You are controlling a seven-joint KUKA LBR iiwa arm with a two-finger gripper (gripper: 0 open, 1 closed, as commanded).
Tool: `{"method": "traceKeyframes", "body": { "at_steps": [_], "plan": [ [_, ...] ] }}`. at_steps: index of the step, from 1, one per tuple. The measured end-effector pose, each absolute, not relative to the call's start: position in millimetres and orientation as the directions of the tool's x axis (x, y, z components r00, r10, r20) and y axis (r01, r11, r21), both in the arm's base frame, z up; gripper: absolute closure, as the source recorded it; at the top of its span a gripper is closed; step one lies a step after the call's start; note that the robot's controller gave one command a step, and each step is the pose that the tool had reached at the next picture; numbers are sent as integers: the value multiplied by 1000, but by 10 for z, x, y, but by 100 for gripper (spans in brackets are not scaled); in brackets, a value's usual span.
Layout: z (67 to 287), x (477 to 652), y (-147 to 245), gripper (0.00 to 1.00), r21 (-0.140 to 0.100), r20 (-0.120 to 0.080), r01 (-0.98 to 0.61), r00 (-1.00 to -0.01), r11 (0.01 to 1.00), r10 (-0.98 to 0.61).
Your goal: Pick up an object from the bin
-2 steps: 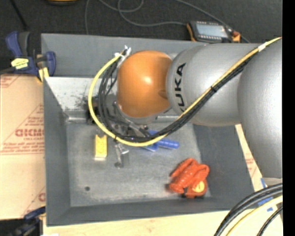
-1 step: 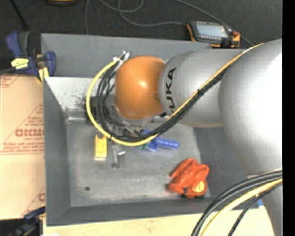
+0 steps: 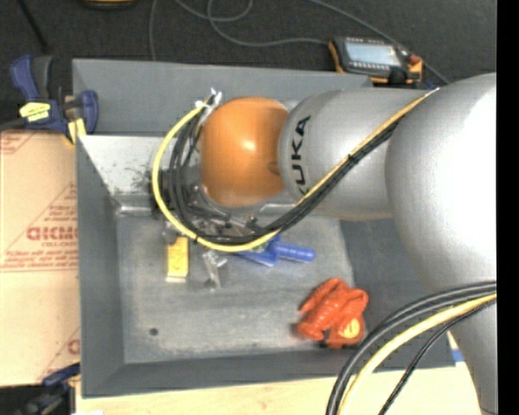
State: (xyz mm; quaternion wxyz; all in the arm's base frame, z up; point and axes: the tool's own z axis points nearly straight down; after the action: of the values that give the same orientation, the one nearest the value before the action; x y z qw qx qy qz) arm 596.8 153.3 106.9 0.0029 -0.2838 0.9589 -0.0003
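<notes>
Yellow oblong block (image 3: 178,258) lies flat on bin floor (image 3: 199,318).

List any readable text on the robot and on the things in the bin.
"KUKA": black letters running along the silver arm casing, next to its orange cover; the first letter is partly crossed by a cable.
Yellow rectangular block: no text to be seen.
Blue plastic piece: no text to be seen.
Orange-red lobster-like toy: has a yellow patch, nothing legible on it.
</notes>
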Motion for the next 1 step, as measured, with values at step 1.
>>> {"method": "traceKeyframes", "body": {
  "at_steps": [1],
  "plan": [
    [762,6193,1490,100,-3,-18,-658,-753,753,-658]
  ]
}}
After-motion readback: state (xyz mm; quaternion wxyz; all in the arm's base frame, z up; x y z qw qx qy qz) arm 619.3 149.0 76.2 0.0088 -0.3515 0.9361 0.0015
